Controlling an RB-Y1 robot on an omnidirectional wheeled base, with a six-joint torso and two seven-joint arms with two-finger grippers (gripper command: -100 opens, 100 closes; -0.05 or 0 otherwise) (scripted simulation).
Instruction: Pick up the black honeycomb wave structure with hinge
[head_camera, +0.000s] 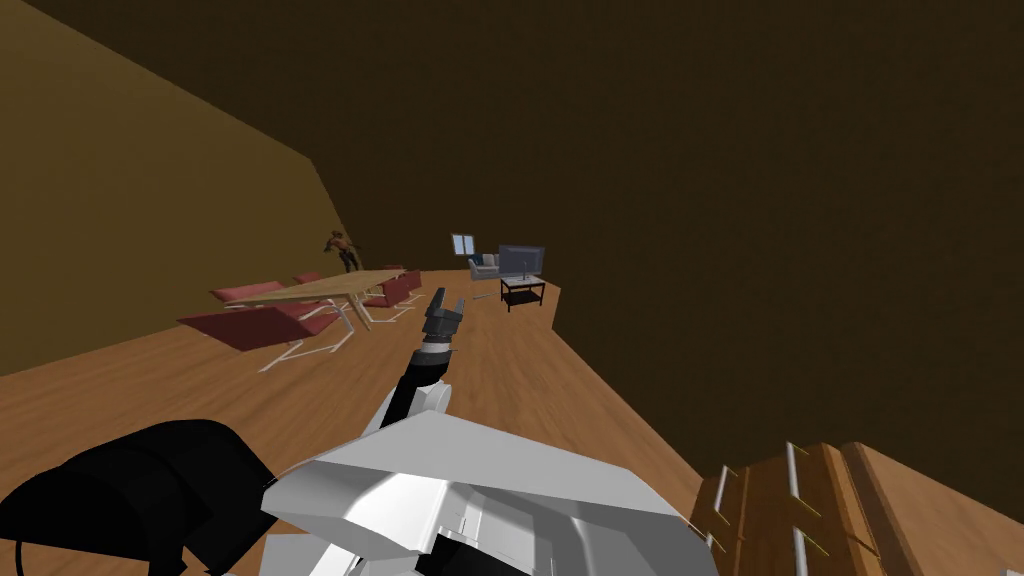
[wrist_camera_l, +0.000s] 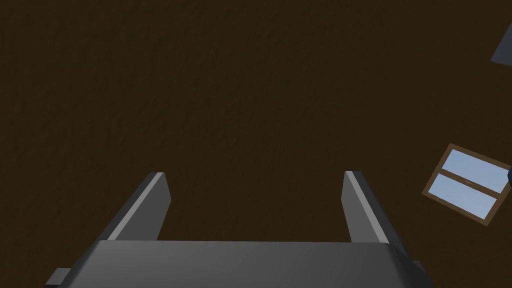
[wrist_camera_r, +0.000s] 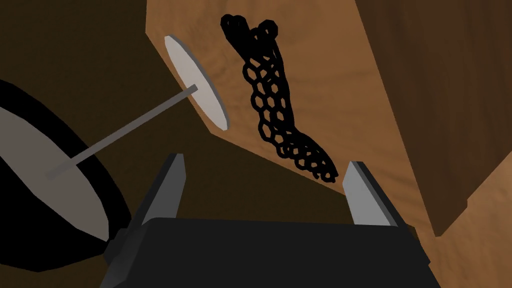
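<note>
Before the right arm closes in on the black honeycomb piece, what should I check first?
1. Right gripper open: ok, fingers stand wide apart.
2. Honeycomb piece in view: ok, lying on the wooden surface ahead of the gripper.
3. Piece between the fingers: not ok, it lies beyond the fingertips.
4. Lamp base disc apart from the piece: ok, beside it, not touching.
5. Left gripper free: ok, open, holding nothing.
6. Where the hinge is: cannot tell.
</note>
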